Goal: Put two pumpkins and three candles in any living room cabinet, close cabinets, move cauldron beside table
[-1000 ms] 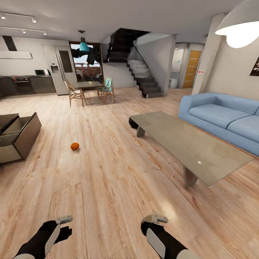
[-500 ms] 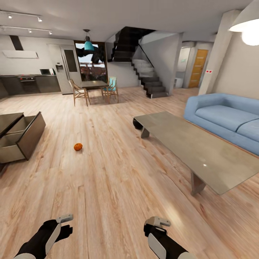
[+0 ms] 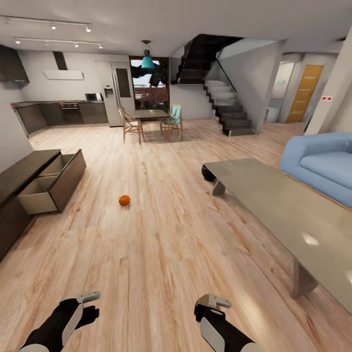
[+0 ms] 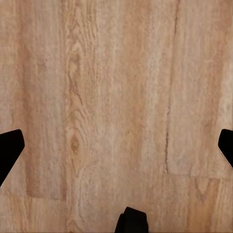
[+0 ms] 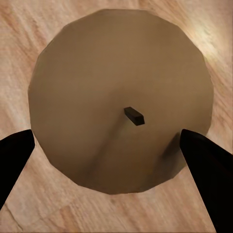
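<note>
One orange pumpkin (image 3: 124, 200) lies on the wood floor mid-room, far ahead of both grippers. The dark cabinet (image 3: 19, 176) runs along the left wall with one drawer (image 3: 51, 188) pulled open, its pale inside showing. The grey table (image 3: 278, 205) stands at the right, and the black cauldron (image 3: 209, 173) sits on the floor at its far end. My right gripper (image 3: 213, 301) (image 5: 109, 141) is shut on a candle (image 5: 121, 87), whose flat beige top and dark wick face the wrist camera. My left gripper (image 3: 88, 296) (image 4: 116, 141) is open over bare floor.
A blue sofa (image 3: 322, 166) stands behind the table at the right. Farther back are a dining table with chairs (image 3: 151, 122), a staircase (image 3: 230, 112) and the kitchen units (image 3: 58, 112). Open floor lies between me and the cabinet.
The head camera has swung left, so the cabinet shows more fully and the sofa and table have slid right in the picture. Both arms hold the same pose.
</note>
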